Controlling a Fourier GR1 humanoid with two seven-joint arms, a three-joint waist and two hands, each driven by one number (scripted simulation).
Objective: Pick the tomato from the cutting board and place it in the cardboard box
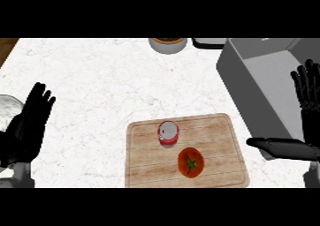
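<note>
Tomato [191,162]: lies on the near right part of the cutting board [215,128], stem side up, green calyx showing. Nothing touches it. 1 small red can with a white top [168,133] stands just beside it on the far left side, apart from it.

Right hand [310,106]: wide open, fingers straight and pointing away, thumb spread toward the board. It holds nothing and sits right of the board, near the box [254,84]. Left hand [28,123]: open, fingers up, resting at the left edge.

Handling, judged: the tomato looks round, smooth-skinned and glossy, so probably light, slippery and soft enough to bruise. Best hold is likely around its widest part, thumb on 1 side and fingers opposite, coming from above. It may roll if nudged, and the can leaves less room on the far left side.

Materials: the board is pale wood with lengthwise grain and rounded corners. The counter [104,84] is white, marbled stone. The box shows grey here, flat-walled and angular, far right of the board. A round bowl [168,44] sits at the far edge.
</note>
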